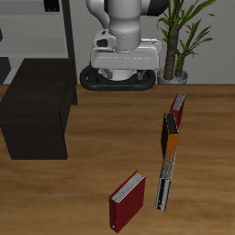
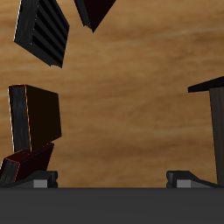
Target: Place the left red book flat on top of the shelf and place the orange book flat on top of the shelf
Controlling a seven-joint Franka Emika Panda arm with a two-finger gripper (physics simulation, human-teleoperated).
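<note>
tool (image 2: 112,179) open, empty, above table (image 1: 92,197) | orange book (image 1: 171,143) upright, touching left red book (image 1: 177,111) | both well apart from shelf (image 1: 37,115)

A brown wood-grain table (image 1: 92,184) is carrying everything. A low matte-black boxy shelf (image 1: 37,117) is sitting on the left side. A bright-red hardcover book (image 1: 177,111), a bright-orange hardcover book (image 1: 170,134) and a thin grey-and-black book (image 1: 165,181) are standing in a line. A darker crimson book (image 1: 128,202) is standing near the front edge.
</note>
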